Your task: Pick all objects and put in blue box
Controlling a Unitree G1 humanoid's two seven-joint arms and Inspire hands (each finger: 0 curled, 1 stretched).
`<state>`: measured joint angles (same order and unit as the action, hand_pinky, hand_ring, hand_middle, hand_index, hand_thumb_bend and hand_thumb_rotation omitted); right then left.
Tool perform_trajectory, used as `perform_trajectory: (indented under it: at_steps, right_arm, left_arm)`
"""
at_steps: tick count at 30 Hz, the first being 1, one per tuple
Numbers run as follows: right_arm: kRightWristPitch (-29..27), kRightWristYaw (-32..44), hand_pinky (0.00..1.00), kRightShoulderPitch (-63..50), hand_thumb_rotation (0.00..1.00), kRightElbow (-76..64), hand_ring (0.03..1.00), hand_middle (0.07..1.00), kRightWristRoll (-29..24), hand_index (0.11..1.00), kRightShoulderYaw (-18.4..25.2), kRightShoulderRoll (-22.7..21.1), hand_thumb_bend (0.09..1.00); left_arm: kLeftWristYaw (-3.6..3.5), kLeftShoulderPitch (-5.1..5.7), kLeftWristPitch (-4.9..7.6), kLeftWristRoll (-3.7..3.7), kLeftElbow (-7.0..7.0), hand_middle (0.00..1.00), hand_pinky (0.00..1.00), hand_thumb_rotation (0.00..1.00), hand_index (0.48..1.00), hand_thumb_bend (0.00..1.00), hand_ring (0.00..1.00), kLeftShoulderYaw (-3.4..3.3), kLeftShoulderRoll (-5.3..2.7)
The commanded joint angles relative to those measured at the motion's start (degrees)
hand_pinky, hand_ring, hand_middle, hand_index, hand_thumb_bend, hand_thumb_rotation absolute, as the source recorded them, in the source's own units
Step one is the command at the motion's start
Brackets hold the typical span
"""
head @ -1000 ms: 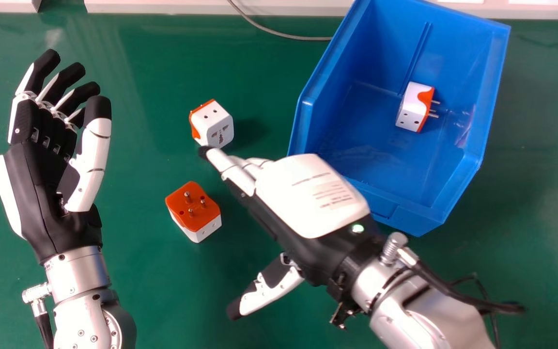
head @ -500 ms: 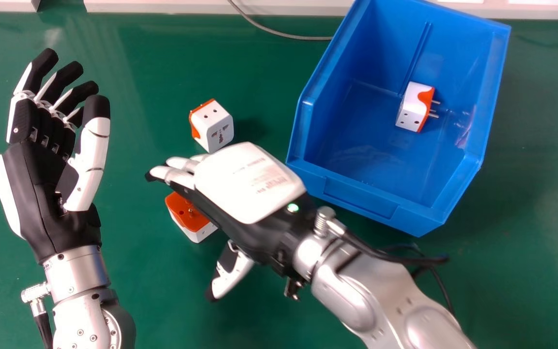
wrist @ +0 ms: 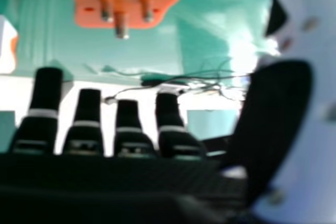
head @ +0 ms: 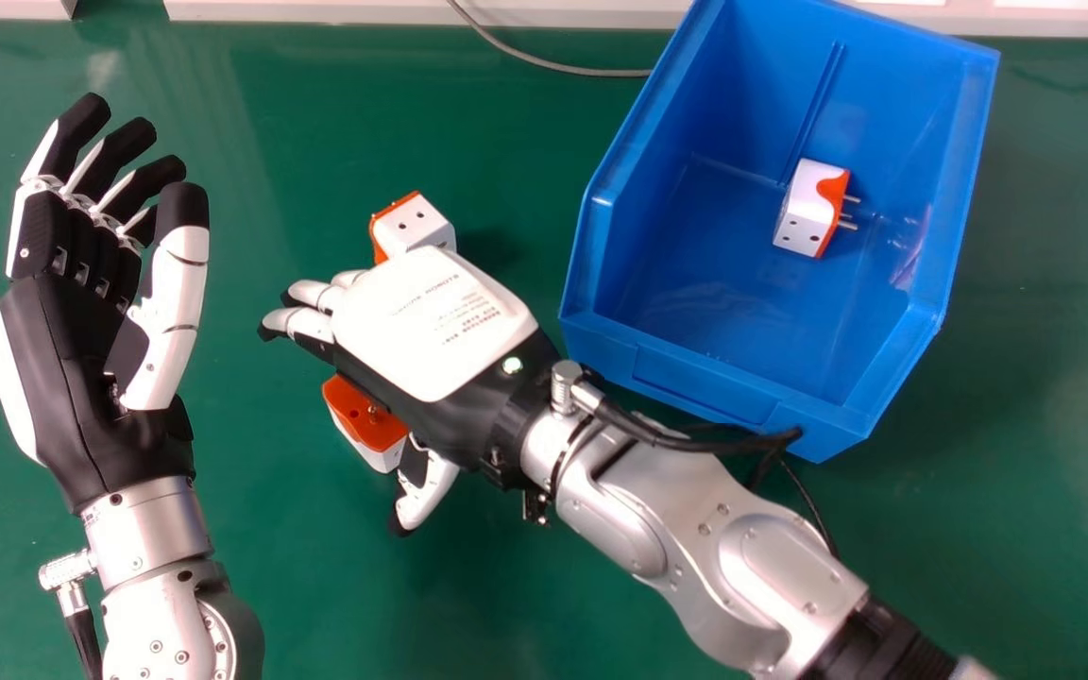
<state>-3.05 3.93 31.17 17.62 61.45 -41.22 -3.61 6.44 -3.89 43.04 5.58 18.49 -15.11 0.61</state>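
Observation:
In the head view my right hand (head: 431,326) is over the green table between two orange-and-white plug adapters, palm side down and fingers extended. It partly covers the near adapter (head: 365,416), whose pins face up, and the lower part of the far adapter (head: 412,222). The right hand view has my right hand (wrist: 86,124) with straight fingers, holding nothing, and an adapter (wrist: 128,1) apart from them. A third adapter (head: 808,208) lies inside the blue box (head: 695,378). My left hand (head: 62,359) is at the left, palm up, relaxed and empty.
A grey cable (head: 553,66) runs along the table's far side to the box. Behind it is a pale ledge (head: 317,13). The box's near corner rises beside my right forearm. Green table surface (head: 289,567) lies between the two forearms.
My right hand has moved left, away from the box, and slightly toward the far side, now covering parts of both loose adapters. The left hand has stayed in place. The adapters lie where they were.

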Motion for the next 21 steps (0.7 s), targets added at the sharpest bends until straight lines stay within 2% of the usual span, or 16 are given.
perform_trajectory:
  at_steps: [1,4,6,9,11,16,21]
  right_arm:
    - [-0.2,-1.5,0.67,2.6,0.18,0.5,0.869,0.918,-0.5,0.844,0.2,1.1,0.906]
    - [0.0,-1.1,0.67,4.3,0.19,2.5,0.871,0.92,-0.9,0.844,0.1,1.6,0.906]
    - [0.2,-0.9,0.68,5.2,0.19,3.8,0.873,0.922,-1.1,0.846,0.0,1.8,0.903]
    - [0.6,-0.6,0.68,6.9,0.19,6.2,0.878,0.926,-0.5,0.852,-0.7,2.2,0.899]
    - [1.3,-0.7,0.68,7.8,0.17,7.8,0.876,0.924,0.3,0.851,-1.3,2.6,0.878]
    - [3.5,0.8,0.67,9.4,0.04,10.3,0.855,0.893,1.1,0.83,-3.2,3.5,0.758]
    - [3.7,1.1,0.67,10.5,0.01,12.8,0.844,0.877,0.3,0.816,-4.5,4.3,0.724]
  left_arm:
    - [-0.07,-0.35,0.72,0.04,-1.15,0.76,0.65,0.4,0.788,0.64,0.7,-0.37,0.48]
    - [0.07,-0.6,0.67,-0.17,-0.8,0.76,0.65,0.4,0.786,0.64,0.7,-0.51,0.65]
    - [-0.11,-0.77,0.61,0.09,-0.66,0.76,0.65,0.4,0.786,0.64,0.7,-0.55,0.7]
    - [-0.01,-0.92,0.44,-0.02,-0.64,0.76,0.65,0.4,0.787,0.65,0.71,-0.66,0.69]
    - [0.03,-1.05,0.48,-0.04,-0.58,0.77,0.65,0.4,0.787,0.65,0.71,-0.7,0.63]
    - [0.06,-1.02,-0.09,0.09,-1.18,0.76,0.65,0.42,0.782,0.68,0.71,-0.65,0.2]
    - [0.07,-1.05,-0.05,0.13,-1.43,0.76,0.65,0.42,0.781,0.69,0.71,-0.6,-0.07]
